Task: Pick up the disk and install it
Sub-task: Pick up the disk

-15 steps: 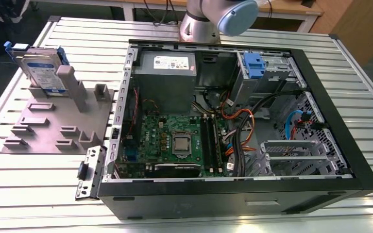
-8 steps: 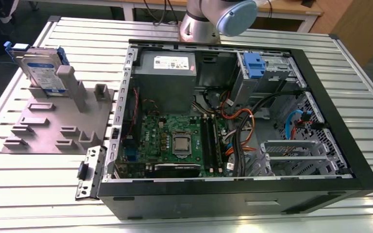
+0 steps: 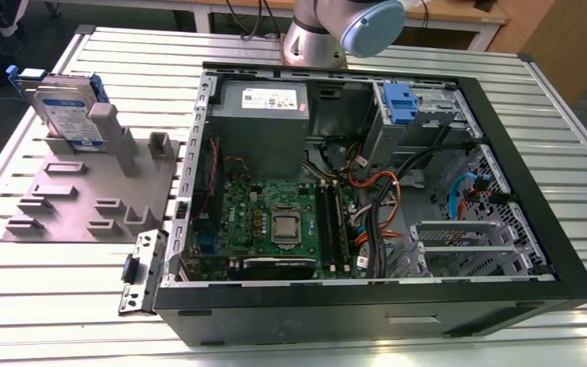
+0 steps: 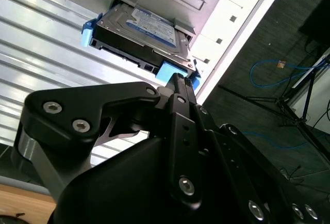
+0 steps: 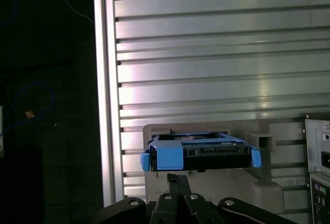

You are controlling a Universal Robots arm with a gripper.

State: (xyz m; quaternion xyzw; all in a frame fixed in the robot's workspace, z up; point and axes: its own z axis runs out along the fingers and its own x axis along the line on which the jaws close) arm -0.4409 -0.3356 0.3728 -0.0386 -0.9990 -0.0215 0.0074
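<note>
Disk [image 3: 64, 107] upright at grey holder's [image 3: 69, 206] corner; gripper [image 4: 180, 82] closed, empty, near blue rail [image 4: 170, 73]. Best opened, squared across both rails.

The exterior view looked down from high up and well back from the gripper [image 4: 179, 78], taking in the whole slatted metal table [image 3: 559, 122], the open computer case [image 3: 375, 306], and the disk [image 3: 64, 107] standing in a grey fixture [image 3: 79, 199] at the exterior view's left. Both wrist views sat close behind the gripper, looking along its dark linkage and past its tip at the disk just beyond, one on its label face, the other on its connector edge. All three views shared the disk, the fixture and the table slats.
</note>
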